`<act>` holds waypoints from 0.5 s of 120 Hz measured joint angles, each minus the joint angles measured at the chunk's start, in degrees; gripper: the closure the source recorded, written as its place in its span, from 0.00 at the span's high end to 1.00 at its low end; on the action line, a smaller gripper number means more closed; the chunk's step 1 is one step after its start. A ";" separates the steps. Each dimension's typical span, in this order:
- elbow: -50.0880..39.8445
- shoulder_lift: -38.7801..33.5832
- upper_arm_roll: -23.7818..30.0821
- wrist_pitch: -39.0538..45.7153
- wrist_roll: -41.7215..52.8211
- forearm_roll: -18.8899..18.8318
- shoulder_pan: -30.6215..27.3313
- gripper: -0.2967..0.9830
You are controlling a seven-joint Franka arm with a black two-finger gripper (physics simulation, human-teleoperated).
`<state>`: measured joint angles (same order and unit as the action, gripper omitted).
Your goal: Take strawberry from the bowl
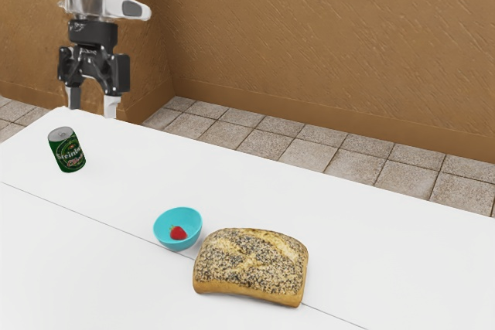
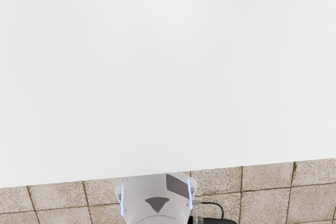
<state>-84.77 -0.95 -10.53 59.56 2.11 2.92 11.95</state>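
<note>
Reading clock directions with twelve at the exterior view's top, the gripper (image 1: 93,103) is seen raised at eleven o'clock from the bowl (image 1: 163,233), well apart from it. Its two fingers (image 1: 112,106) are parted and pointed downward, with nothing gripped between them. The strawberry (image 1: 179,233), red with a green tip, is contained in the blue bowl, toward the six o'clock part of its hollow, and is untouched by the gripper. At four o'clock from the bowl, and just beside it, the bread (image 1: 251,265) is laid, its golden crust covered with dark and pale seeds; whether bowl and bread are in contact cannot be told. At ten o'clock from the bowl, the green can (image 1: 66,150) is stood upright on the white table (image 1: 371,245), its side marked by a lettered label; from the can, the gripper is placed at one o'clock. The table is crossed by a thin seam (image 1: 85,214) running from ten toward four o'clock. Beyond the table, a tiled floor (image 1: 356,166) is bordered by a brown wall (image 1: 325,44). In the wrist view, a corner of the bread is seen, and the arm's grey base (image 2: 157,192) is located at the table's edge.
</note>
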 joint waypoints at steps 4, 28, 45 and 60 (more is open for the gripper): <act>-0.32 0.15 -0.15 3.57 0.12 0.62 0.20 0.77; 1.12 6.00 10.54 15.41 2.73 -2.82 -5.19 0.77; -5.79 3.91 10.44 22.52 13.74 -4.14 2.82 0.77; -9.13 3.03 14.68 26.60 24.07 -3.99 -0.58 0.76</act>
<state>-93.90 2.07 4.15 86.16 26.18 -1.07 11.37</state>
